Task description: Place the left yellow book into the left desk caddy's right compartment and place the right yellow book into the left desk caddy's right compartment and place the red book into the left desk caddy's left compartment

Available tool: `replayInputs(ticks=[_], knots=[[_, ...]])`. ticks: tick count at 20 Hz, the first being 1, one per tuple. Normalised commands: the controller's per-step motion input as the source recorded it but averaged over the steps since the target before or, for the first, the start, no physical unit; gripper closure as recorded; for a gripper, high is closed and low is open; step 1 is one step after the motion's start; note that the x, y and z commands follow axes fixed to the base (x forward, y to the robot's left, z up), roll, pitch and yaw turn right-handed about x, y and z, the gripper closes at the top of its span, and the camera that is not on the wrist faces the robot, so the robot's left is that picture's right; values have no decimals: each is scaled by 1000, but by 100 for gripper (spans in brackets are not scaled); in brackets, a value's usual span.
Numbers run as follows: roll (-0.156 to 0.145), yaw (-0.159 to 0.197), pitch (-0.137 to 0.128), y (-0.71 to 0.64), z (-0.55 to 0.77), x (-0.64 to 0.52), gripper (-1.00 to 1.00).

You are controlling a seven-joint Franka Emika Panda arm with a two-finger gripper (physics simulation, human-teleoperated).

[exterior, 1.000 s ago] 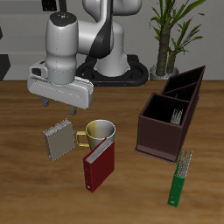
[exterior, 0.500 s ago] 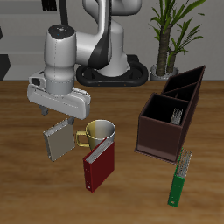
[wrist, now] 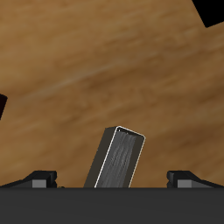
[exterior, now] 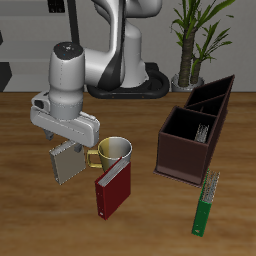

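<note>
Gripper (exterior: pixel 66 142) of the white robot arm hangs low over the wooden tabletop (exterior: pixel 30 215), directly above a small grey-tan book, its fingers spread wide with nothing between them. In the wrist view the two fingertips (wrist: pixel 41 178) sit far apart with the book between and below them, not touching it.

That book, the right yellow book (exterior: pixel 67 160), stands upright on the tabletop, slightly tilted, its ribbed pale page edges showing. The wrist view shows it (wrist: pixel 118 158) from above as a narrow leaning block.

Just beside it stands a yellow mug (exterior: pixel 113 152), its handle pointing toward the book. Nearer the table's front edge, just beside the mug, the red book (exterior: pixel 112 189) stands upright, dark red with pale page edges.

Across the tabletop, well apart from these, sits the left desk caddy (exterior: pixel 185 142), a dark brown open-topped box split by dividers into several bins. One bin holds the left yellow book (exterior: pixel 204 130), seen as a pale ribbed shape standing against the inner wall; the other bins' contents cannot be made out. The caddy's rear bins lie farther back.

A slim green book (exterior: pixel 207 203) stands upright near the table's front edge, in front of the caddy. A potted plant (exterior: pixel 197 40) stands behind the table.
</note>
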Motion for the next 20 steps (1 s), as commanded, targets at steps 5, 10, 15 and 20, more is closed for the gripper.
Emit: replayInputs(ticks=[5,10,15,20], knots=[[-14,-39,10,-95,-162,6,-100],[-12,-23,21,-38,-192,40,-100],[-9,-29,40,-33,-297,41,-100],[10,-29,46,-32,-313,-3,100]])
